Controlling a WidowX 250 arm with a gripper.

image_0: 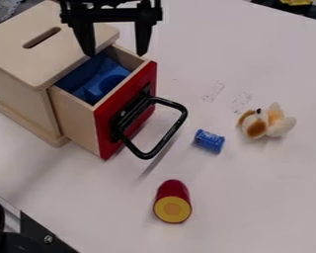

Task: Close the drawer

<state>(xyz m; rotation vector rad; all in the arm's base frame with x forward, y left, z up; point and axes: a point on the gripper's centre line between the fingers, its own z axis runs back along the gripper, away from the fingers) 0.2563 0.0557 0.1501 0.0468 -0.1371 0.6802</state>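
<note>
We see our claw (115, 53) wide at 11 o'clock, near the drawer (124, 96). The drawer pokes out toward 4 o'clock.

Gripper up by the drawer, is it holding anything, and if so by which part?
Nothing is held: the gripper's two fingers are spread apart with nothing gripped between them, over the open drawer.

The black, two-fingered robot hand (115, 54) is built around a straight black crossbar (114, 15), by which two blocky black finger mounts (75, 15) with notched, stepped outer edges are linked, each being fitted with one of the long, plain black fingers (144, 37) that are tapered towards narrow tips.
</note>
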